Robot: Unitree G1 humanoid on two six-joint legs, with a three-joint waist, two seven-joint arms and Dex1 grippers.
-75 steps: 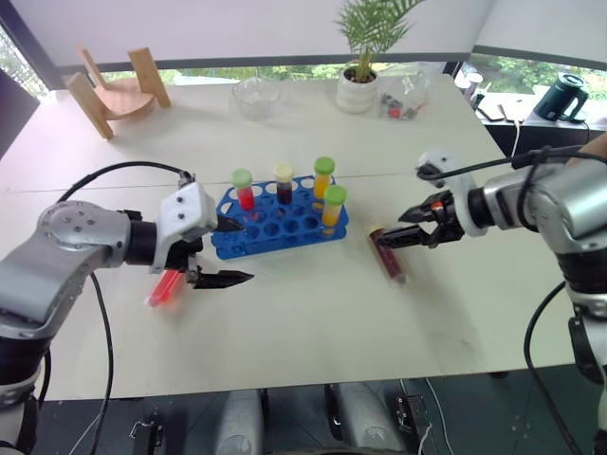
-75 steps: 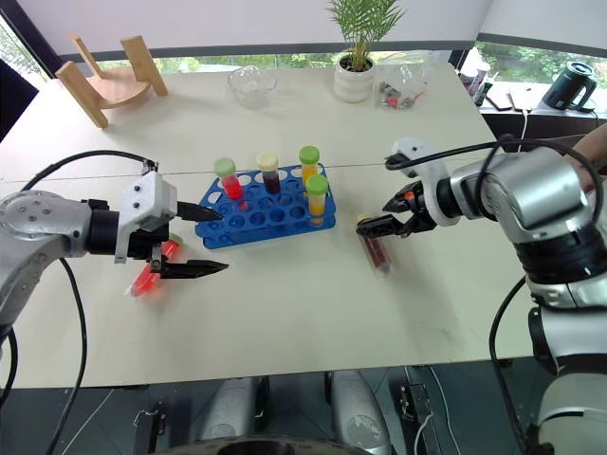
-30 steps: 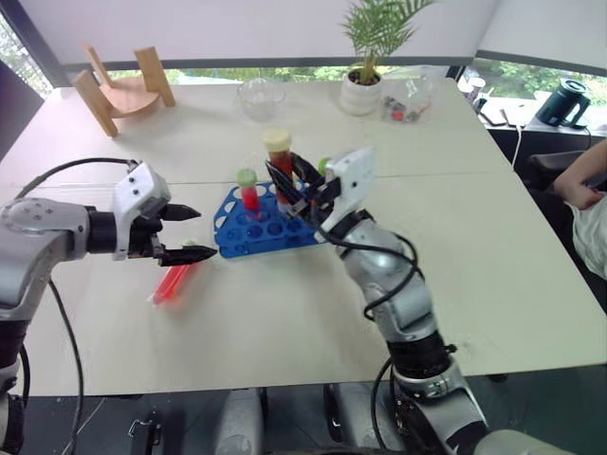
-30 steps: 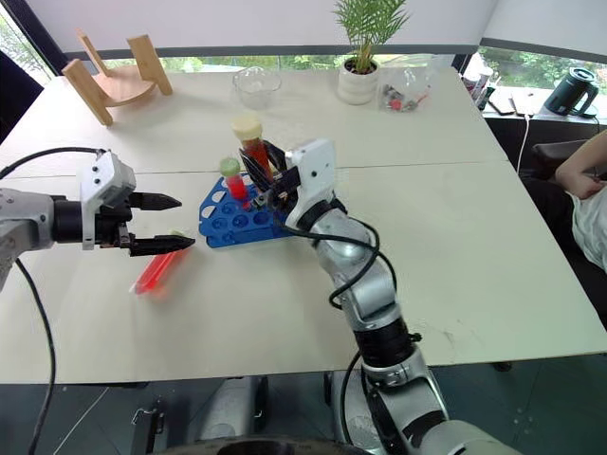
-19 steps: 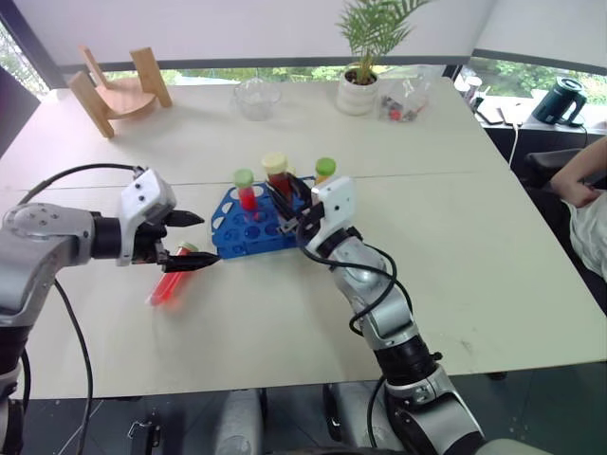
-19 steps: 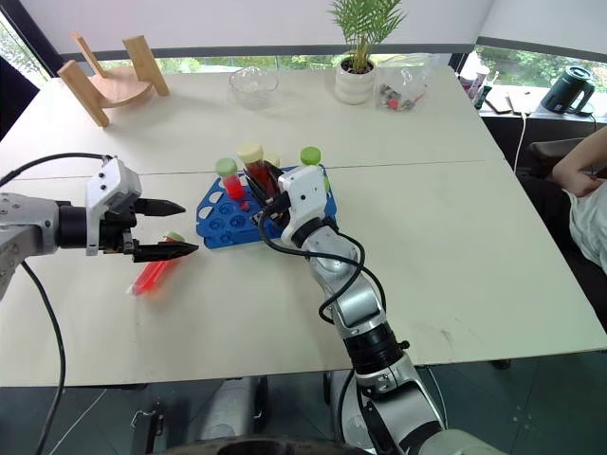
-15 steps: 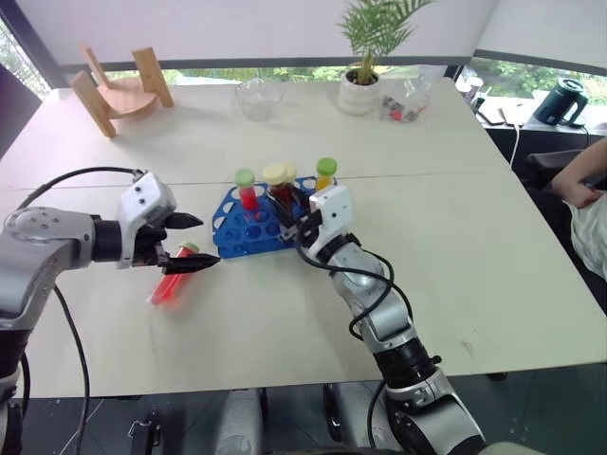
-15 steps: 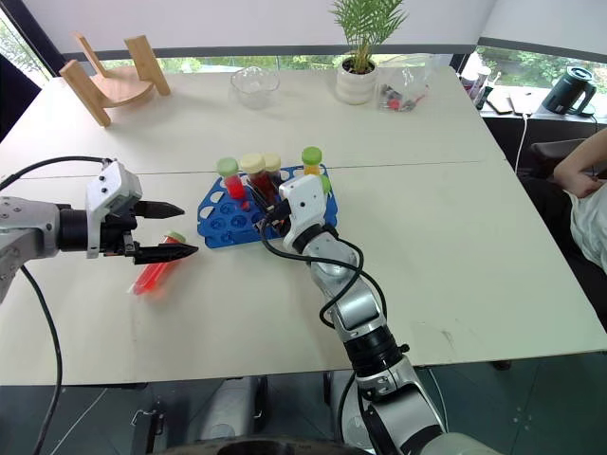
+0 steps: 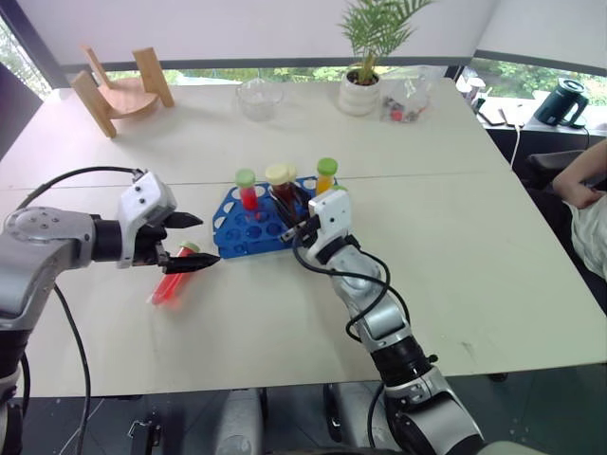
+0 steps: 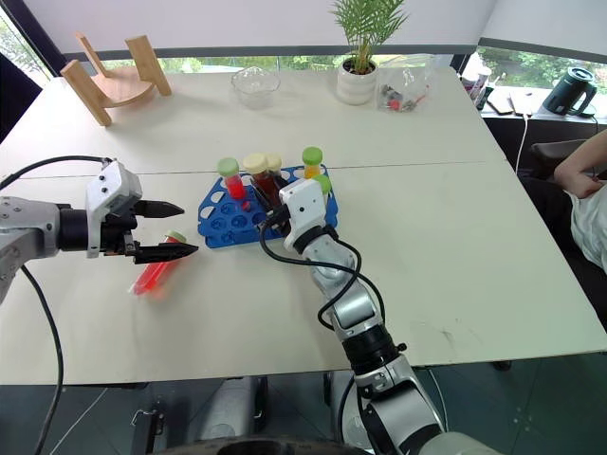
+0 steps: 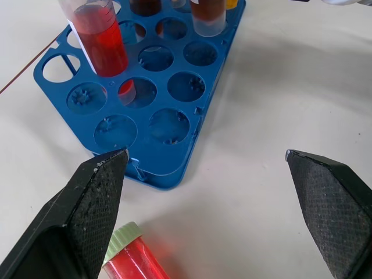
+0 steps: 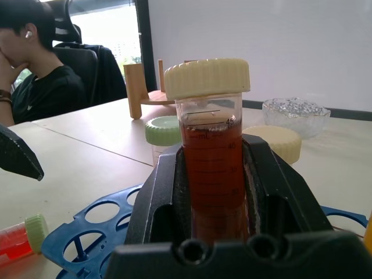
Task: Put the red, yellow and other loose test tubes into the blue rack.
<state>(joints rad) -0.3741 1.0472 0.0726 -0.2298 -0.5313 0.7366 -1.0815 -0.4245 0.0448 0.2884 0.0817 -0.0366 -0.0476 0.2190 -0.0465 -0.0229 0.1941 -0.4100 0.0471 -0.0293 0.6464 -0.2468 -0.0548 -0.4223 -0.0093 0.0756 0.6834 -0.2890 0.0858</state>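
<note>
The blue rack (image 9: 264, 226) sits a little left of the centre of the head views, on the pale tabletop (image 9: 474, 246). Standing upright in it are a green-capped tube of red liquid (image 9: 247, 190) at its left rear, a cream-capped tube (image 10: 273, 167) behind the middle, and a green-capped tube of yellow-orange liquid (image 9: 325, 174) at its right rear. Most of the front holes are empty.

The right end effector (image 9: 296, 210) is at the rack's right half, its black fingers (image 12: 273, 192) clamped on a cream-capped tube of dark reddish-brown liquid (image 9: 280, 186). The tube stands upright, its lower end still above the rack's holes; it is not yet seated. In the right wrist view that tube (image 12: 212, 168) fills the centre between the two fingers, with the rack's blue holes below it.

The left end effector (image 9: 190, 240) hovers at the left of the frame, just left of the rack, its two black fingers (image 11: 87, 215) spread wide and holding nothing. Below its lower finger, a loose green-capped tube of red liquid (image 9: 173, 282) lies on its side on the tabletop, apart from the rack, its cap end toward the rack. The left wrist view shows this tube's cap (image 11: 125, 238) beside one finger and the rack's front corner just beyond.

Along the upper edge stand a wooden stand (image 9: 114, 85), a glass bowl (image 9: 257, 98) and a potted plant (image 9: 365, 57). A person's arm (image 9: 580, 185) shows at the right edge.
</note>
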